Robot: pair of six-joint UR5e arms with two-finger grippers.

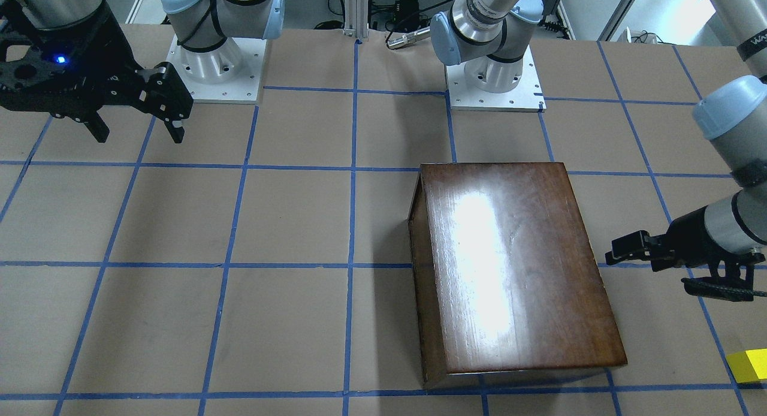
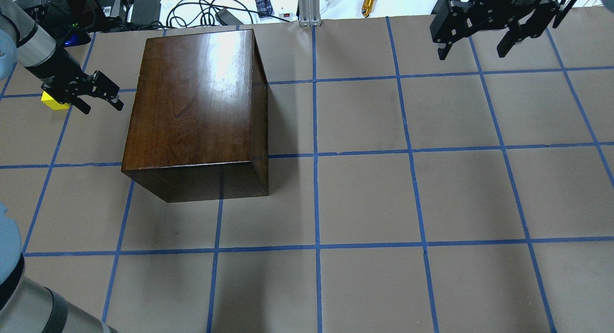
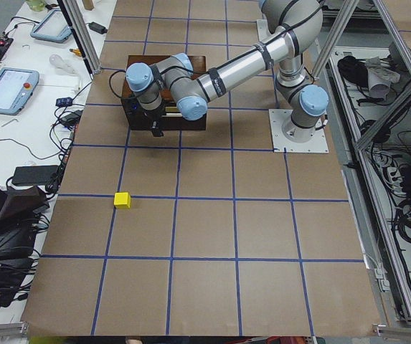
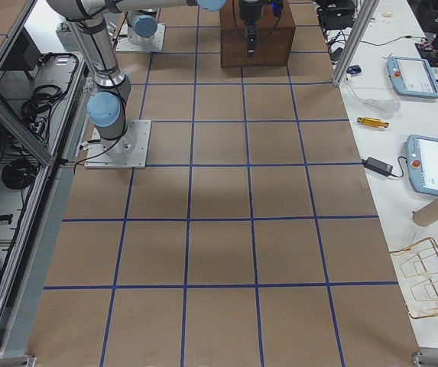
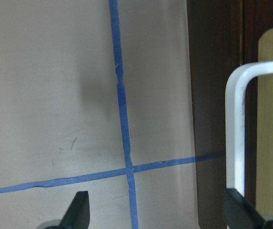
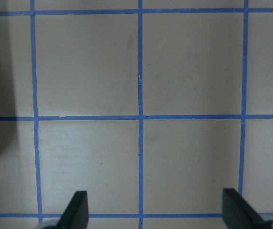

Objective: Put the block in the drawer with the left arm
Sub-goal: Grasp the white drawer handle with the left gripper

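The yellow block [image 2: 52,101] lies on the table to the left of the dark-brown wooden box [image 2: 196,98], partly hidden behind my left arm; it also shows in the front view [image 1: 749,365] and in the left view [image 3: 123,200]. The drawer is shut. Its dark front panel [image 5: 212,95] and metal pull [image 5: 235,129] show at the right of the left wrist view. My left gripper [image 2: 102,104] is open and empty, close to that side of the box, between block and box. My right gripper [image 2: 475,45] is open and empty, high above the far right of the table.
The table is brown paper with a blue tape grid [image 2: 315,150]. The two arm bases [image 1: 216,62] [image 1: 494,80] stand on plates at the robot's side. Cables and devices [image 2: 144,6] lie beyond the far edge.
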